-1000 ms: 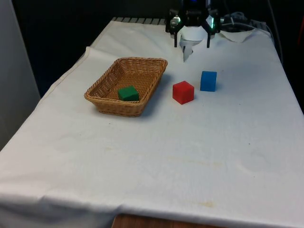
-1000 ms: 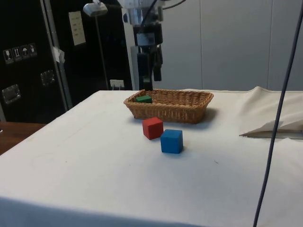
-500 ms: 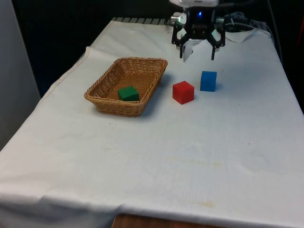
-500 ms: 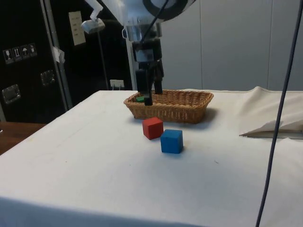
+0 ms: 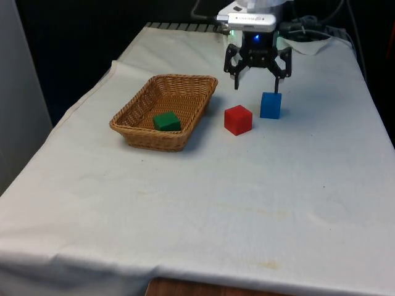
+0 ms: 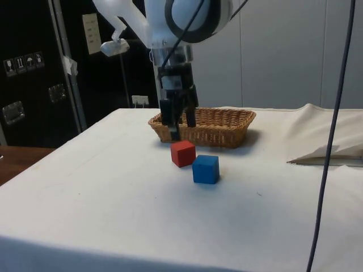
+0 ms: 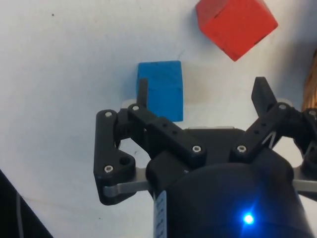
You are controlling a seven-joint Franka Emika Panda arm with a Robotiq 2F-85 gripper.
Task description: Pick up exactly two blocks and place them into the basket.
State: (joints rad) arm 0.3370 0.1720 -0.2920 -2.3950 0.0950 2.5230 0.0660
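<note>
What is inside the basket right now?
One green block lies on the bottom of the wicker basket. In the side view the basket's near wall and the gripper cover most of the inside, so the block stays hidden there.

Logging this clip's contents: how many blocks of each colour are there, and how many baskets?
Green block: 1, in the basket
Red block: 1, on the cloth
Blue block: 1, on the cloth
Basket: 1
Total: 4 things
</note>
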